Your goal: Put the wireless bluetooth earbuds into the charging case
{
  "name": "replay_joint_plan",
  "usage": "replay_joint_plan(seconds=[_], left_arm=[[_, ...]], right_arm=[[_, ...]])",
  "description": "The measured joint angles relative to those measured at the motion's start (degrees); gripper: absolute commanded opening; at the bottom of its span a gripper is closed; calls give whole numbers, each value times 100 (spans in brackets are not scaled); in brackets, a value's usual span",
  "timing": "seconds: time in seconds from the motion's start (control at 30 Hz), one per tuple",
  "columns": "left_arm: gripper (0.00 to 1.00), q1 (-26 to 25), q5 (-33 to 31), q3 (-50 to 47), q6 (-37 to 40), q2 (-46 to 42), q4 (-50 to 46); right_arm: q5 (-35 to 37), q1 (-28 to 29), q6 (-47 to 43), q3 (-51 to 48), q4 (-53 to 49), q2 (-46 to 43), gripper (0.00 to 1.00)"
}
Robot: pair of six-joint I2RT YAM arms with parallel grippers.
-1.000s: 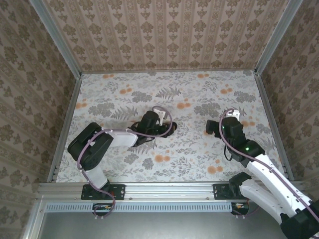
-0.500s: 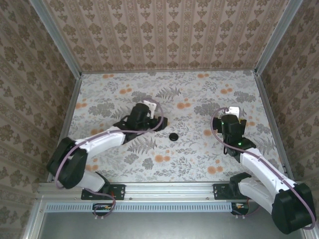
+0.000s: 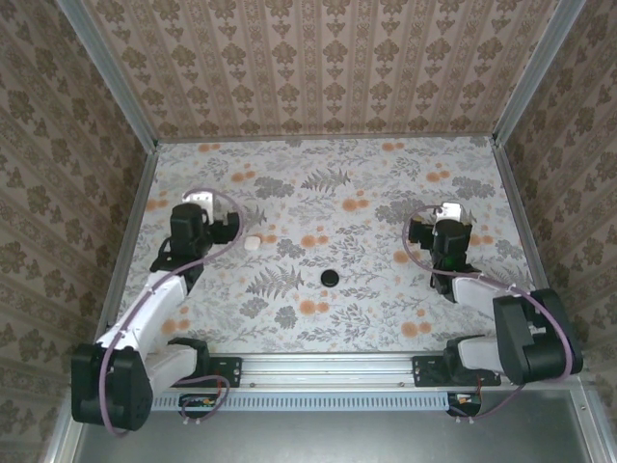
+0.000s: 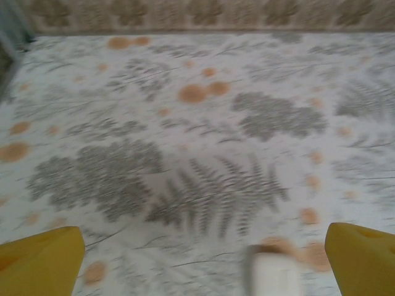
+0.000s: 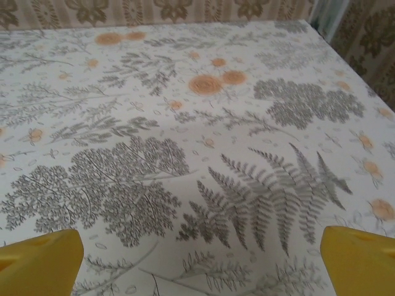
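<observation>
We're holding left pincer (image 4: 203, 240) wide open, empty, white charging case (image 3: 253, 243) just ahead, off-centre toward one finger (image 4: 364, 259), black disc (image 3: 331, 278) farther beyond; right pincer (image 5: 200, 240) gaping, empty too, so we're advising centring the case between fingers before closing.

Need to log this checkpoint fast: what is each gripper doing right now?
Left gripper: open, holding nothing.
Right gripper: open, holding nothing.

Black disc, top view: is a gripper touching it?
No, the disc lies bare on the table, apart from both the left gripper and the right gripper.
</observation>
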Motion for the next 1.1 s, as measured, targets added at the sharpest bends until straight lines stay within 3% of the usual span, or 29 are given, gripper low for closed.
replay_joint_plan(seconds=[0.13, 0.3, 0.7, 1.1], left_arm=[[100, 323, -188, -708, 319, -33, 651], [100, 769, -155, -1423, 490, 315, 2138], [100, 1025, 297, -1707, 737, 2511, 5121], [100, 1019, 310, -977, 756, 2861, 4677]], right_arm=[[-179, -164, -59, -17, 745, 297, 100], [-428, -511, 9, -219, 1744, 1060, 100], [-597, -424, -17, 92, 1604, 1250, 100], [-743, -415, -107, 98, 1543, 1250, 100]])
